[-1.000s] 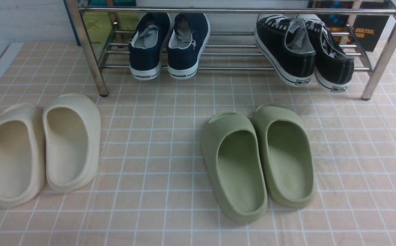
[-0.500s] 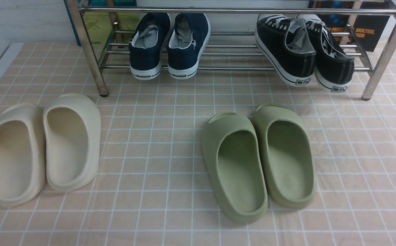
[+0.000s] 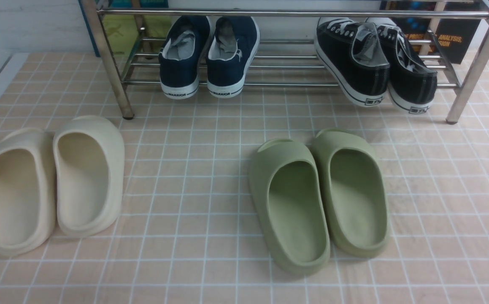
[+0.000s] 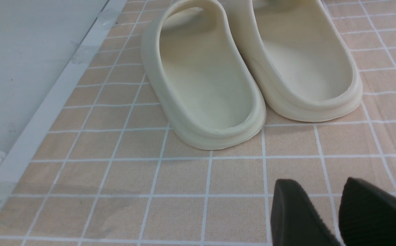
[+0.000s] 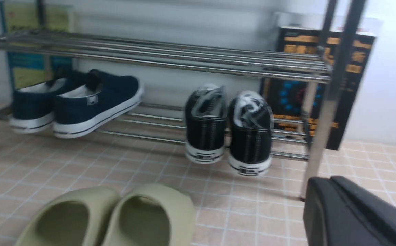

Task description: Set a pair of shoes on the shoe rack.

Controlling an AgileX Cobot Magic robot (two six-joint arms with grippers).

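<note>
The pair of shoes, two black canvas sneakers [image 3: 371, 63] with white soles, rests heels outward on the lower rods at the right end of the shoe rack [image 3: 295, 13]. In the right wrist view the same sneakers [image 5: 227, 130] sit side by side beside the rack's right leg [image 5: 321, 136]. My right gripper [image 5: 324, 181] is shut and empty, well back from the rack over the tiled floor. My left gripper [image 4: 317, 182] hangs low over the tiles with its two black fingers apart, open, nothing between them.
Navy slip-on sneakers [image 3: 208, 55] occupy the rack's left part. Cream slides [image 3: 54, 181] lie on the floor at the left, just ahead of my left gripper, and green slides [image 3: 318, 198] at mid-right. A dark box [image 3: 455, 38] leans behind the rack. A pale border strip [image 4: 47, 112] edges the tiles.
</note>
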